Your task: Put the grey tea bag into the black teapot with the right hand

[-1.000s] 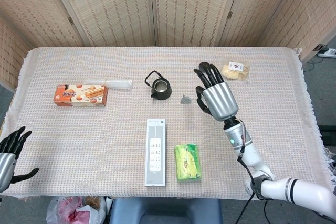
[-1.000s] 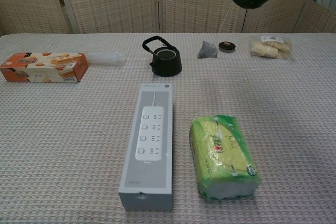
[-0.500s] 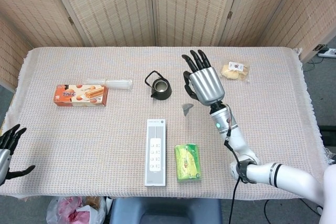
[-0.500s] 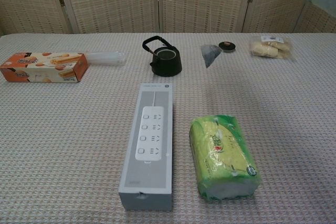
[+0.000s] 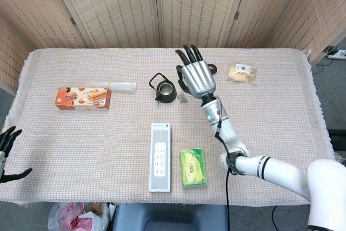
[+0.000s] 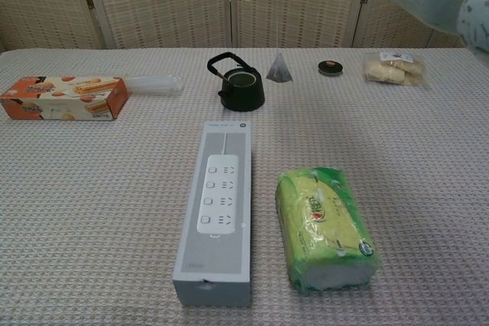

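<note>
Your right hand [image 5: 197,78] pinches the string of the grey tea bag [image 6: 279,69], which hangs just right of the black teapot [image 6: 241,85]; the pot looks empty. Only the head view shows your left hand [image 5: 6,147], fingers spread, at the woven-covered bench [image 5: 108,144] edge. Wicker screens stand behind.

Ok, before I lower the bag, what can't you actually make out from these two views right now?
- Right hand: chest view crops it at the top edge, so the pinch on the string is unseen; in the head view its own back hides it.
- Grey tea bag: its clearance from the black teapot is unclear.
- Left hand: cut off by the head view's left edge.
- Small round object: too small to identify.
</note>
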You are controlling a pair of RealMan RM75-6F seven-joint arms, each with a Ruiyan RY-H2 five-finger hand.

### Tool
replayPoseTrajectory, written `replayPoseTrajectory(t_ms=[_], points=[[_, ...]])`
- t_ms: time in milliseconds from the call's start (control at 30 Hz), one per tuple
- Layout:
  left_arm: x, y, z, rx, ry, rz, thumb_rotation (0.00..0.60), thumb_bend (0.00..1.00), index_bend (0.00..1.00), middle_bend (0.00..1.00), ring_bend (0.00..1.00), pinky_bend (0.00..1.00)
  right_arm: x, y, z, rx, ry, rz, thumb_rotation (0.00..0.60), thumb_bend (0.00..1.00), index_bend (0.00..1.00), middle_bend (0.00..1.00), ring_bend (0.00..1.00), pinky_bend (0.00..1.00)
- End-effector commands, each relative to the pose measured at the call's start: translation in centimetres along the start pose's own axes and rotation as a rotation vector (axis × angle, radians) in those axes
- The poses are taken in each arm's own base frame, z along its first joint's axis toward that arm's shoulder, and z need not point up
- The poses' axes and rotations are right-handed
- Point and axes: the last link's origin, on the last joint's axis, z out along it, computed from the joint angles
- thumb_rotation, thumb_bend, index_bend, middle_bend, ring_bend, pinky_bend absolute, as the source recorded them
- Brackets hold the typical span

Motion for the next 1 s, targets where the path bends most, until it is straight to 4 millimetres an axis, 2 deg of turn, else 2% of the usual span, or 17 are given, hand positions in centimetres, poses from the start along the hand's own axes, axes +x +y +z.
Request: replayPoseTrajectory(t_ms=[33,533,1000], points=[[0.1,-0.1,0.0,0.004,0.002,-0.003,0.6,0.14,0.0,0.0,0.0,0.15,-0.5,-0.7,1.0,-0.001,-0.013,0.006,0.6,0.35,0.64,0.14,0.0,0.0],[0.1,-0.4,0.1,0.014,-0.001,-0.004,0.6,0.14,0.0,0.0,0.0,0.15,-1.1,-2.1,4.0,-0.007,-0.035,0.014,0.6,0.35,0.64,0.14,0.0,0.0],[0.3,-0.8,0.2,0.029,0.001,-0.011,0.6,0.14,0.0,0.0,0.0,0.15,-2.2,-3.0,5.7,-0.012,-0.058,0.02,0.6,0.35,0.64,0.14,0.0,0.0]])
